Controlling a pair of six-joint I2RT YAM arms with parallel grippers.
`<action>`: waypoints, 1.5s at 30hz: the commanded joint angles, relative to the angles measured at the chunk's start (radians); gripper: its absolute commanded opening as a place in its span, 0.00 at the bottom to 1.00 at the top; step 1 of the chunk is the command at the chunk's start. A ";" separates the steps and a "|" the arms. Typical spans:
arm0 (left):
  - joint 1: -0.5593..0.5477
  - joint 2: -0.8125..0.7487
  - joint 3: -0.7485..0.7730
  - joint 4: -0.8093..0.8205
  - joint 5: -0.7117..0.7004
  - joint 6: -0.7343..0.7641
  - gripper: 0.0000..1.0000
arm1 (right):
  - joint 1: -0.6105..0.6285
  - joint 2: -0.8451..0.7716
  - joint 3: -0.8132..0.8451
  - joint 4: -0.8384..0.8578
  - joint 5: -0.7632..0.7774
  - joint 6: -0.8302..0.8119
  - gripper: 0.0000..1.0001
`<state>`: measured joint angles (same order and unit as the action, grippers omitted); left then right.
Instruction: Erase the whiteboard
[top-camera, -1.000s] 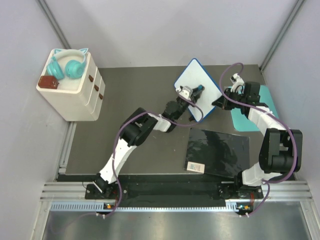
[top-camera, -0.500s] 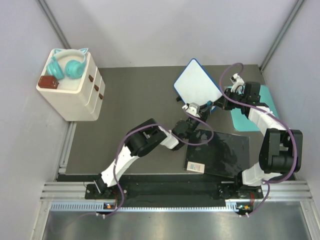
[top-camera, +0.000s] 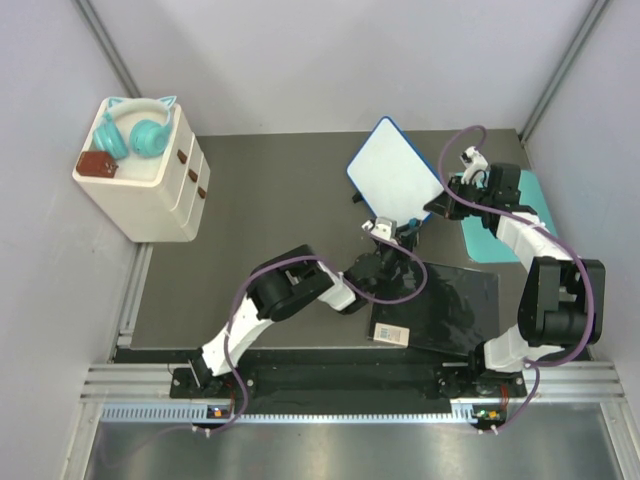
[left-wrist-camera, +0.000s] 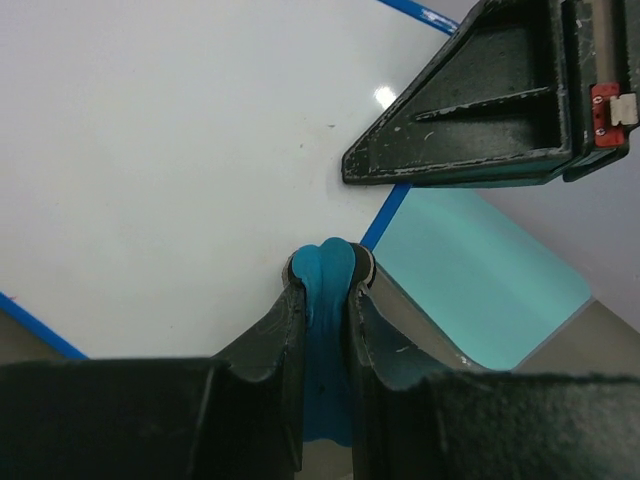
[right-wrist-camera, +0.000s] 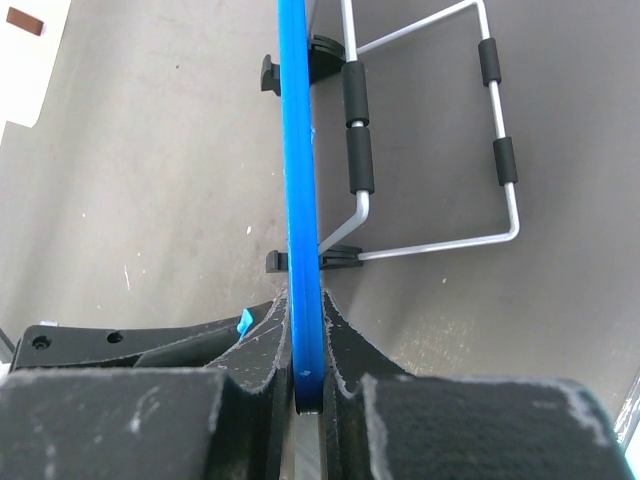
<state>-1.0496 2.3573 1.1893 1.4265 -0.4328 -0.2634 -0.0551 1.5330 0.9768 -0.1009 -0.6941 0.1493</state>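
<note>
Your whiteboard (top-camera: 395, 165) stands tilted on its wire stand (right-wrist-camera: 430, 235) at the far right of the table, just beside the teal mat (left-wrist-camera: 480, 280). The right gripper (right-wrist-camera: 304, 345) has its jaws pinched narrow on the blue rim at the board's right edge. That is a thin hold at one edge only. If you press hard on the face, the board will likely pivot in that pinch or fold back on the stand, and the wipe then loses contact.

The left gripper (left-wrist-camera: 325, 300) has its jaws almost shut on a soft blue eraser (left-wrist-camera: 325, 265). Only a small bulge of it sticks out past the fingertips. Drag it sideways under load and it may be pulled out of the jaws, or the bare fingertips may scrape the board.

The eraser sits at the board's lower right corner, right by the rim. A stroke outward from here runs off the edge toward the mat. A stroke up along the rim heads straight for the right gripper's finger, which is near in the left wrist view, so the two arms could collide.

The black sheet (top-camera: 440, 300) lies close under the left arm; a low elbow could shift it.
</note>
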 joint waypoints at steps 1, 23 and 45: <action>-0.012 -0.032 -0.043 -0.222 -0.076 -0.039 0.00 | 0.038 0.035 -0.016 -0.071 0.059 -0.108 0.00; 0.062 -0.380 -0.387 0.218 -0.339 0.312 0.00 | 0.038 0.082 0.017 -0.143 0.067 -0.114 0.00; 0.175 -0.644 -0.592 0.115 -0.420 0.409 0.00 | 0.038 -0.056 -0.093 -0.210 0.100 -0.083 0.00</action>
<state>-0.8768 1.7653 0.6159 1.3087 -0.8333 0.1371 -0.0418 1.4788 0.9489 -0.1459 -0.6651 0.1425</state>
